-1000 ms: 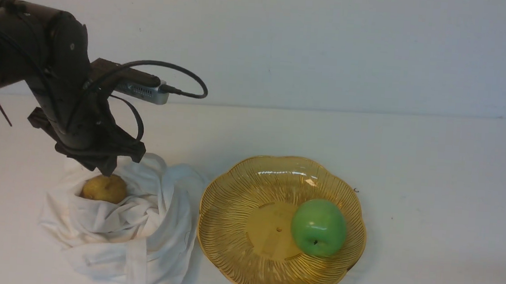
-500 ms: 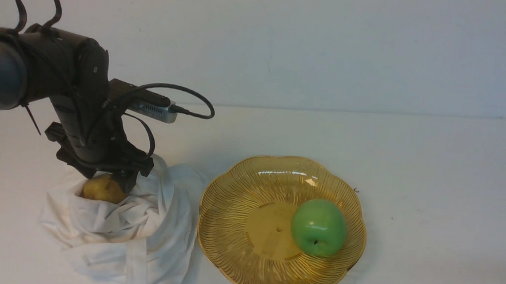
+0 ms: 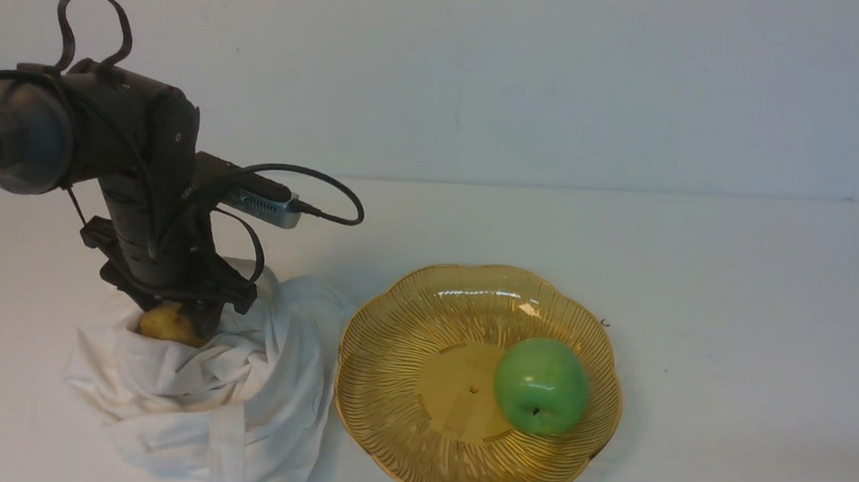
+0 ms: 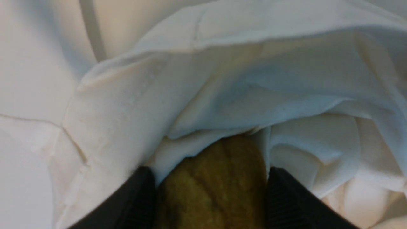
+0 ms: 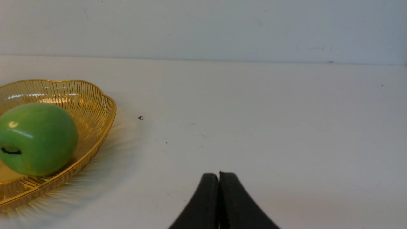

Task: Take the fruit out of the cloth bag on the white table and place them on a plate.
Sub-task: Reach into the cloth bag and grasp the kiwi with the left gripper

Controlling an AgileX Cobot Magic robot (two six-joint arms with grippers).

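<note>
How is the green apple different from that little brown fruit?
The green apple is glossy; the brown fruit is dull. The apple is bigger than the brown fruit. The apple rests free on the plate; the brown fruit sits in the cloth bag, pinched between the left arm's jaws. Both are roundish.

The front camera sits up high on the robot's side. It looks forward and down at the desk [image 3: 736, 293] from far enough back to see the cloth bag [image 3: 184, 398], the plate [image 3: 387, 419] and the wall [image 3: 562, 76]. The left wrist camera is very close. It looks down past the left hand [image 4: 211, 171] into the bag, where the fruit [image 4: 216, 197] sits tight between the fingers; both also show in the front view. The right wrist camera sits low over the desk, looking along it to the wall past the right hand [image 5: 218, 175]. It shares the plate's edge and the green apple [image 3: 540, 385] with the front view.
</note>
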